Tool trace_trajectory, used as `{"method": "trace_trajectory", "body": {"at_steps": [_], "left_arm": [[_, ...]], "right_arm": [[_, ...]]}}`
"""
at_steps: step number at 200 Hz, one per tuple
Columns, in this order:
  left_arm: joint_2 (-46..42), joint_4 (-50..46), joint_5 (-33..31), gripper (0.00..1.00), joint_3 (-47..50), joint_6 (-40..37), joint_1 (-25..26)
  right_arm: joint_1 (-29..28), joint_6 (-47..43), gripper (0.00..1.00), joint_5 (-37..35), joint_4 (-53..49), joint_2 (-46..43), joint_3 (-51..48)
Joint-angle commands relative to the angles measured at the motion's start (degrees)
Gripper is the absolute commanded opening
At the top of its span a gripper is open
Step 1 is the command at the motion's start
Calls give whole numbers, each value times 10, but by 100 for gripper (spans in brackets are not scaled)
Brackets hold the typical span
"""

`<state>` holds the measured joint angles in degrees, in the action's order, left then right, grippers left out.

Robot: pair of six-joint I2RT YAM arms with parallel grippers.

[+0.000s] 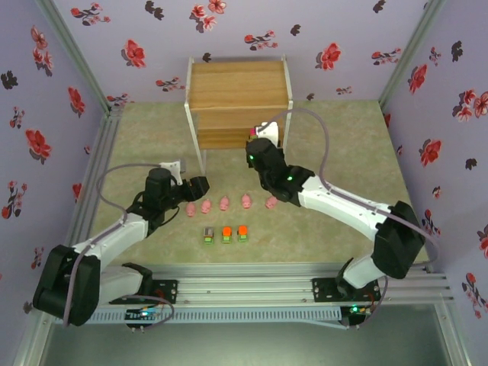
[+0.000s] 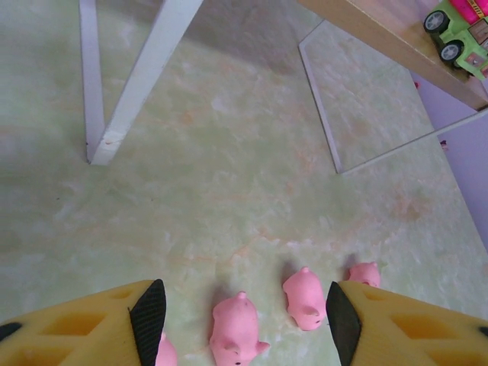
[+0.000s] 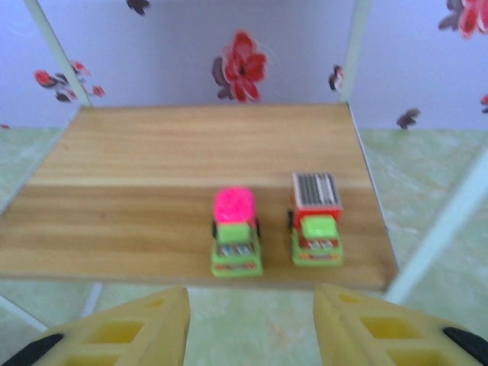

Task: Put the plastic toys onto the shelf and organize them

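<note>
Several pink pigs lie in a row on the mat, with three small blocks in front of them. My left gripper hovers at the row's left end. It is open, the pigs lie well below its fingers and nothing is gripped. My right gripper is at the front right of the shelf. It stands open and empty just before the lower board, where a pink-topped block and a grey-topped block sit side by side.
White shelf legs stand on the mat beyond the pigs. A shelved block shows at the left wrist view's top right. Flowered walls enclose the mat, and open mat lies left and right of the shelf.
</note>
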<state>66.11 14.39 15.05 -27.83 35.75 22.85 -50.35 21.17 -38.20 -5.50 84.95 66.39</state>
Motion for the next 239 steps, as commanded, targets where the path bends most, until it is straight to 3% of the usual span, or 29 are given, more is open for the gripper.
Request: {"method": "trace_trajectory", "body": {"at_steps": [1, 68, 121, 173, 239], "left_arm": [[-16, -23, -18, 64, 3, -21, -5], [-39, -53, -57, 71, 1, -40, 4], [-48, -77, -100, 85, -6, -58, 25], [-56, -93, -131, 85, -11, -67, 39], [-55, -98, -138, 85, -11, -65, 40]], "right_arm": [[-20, 59, 30, -21, -49, -31, -35], [-113, 165, 39, -79, -129, -88, -100], [-206, 286, 49, -112, -208, -36, -101], [-260, 379, 51, -116, -254, 26, -84], [-287, 443, 52, -78, -246, 84, -87]]}}
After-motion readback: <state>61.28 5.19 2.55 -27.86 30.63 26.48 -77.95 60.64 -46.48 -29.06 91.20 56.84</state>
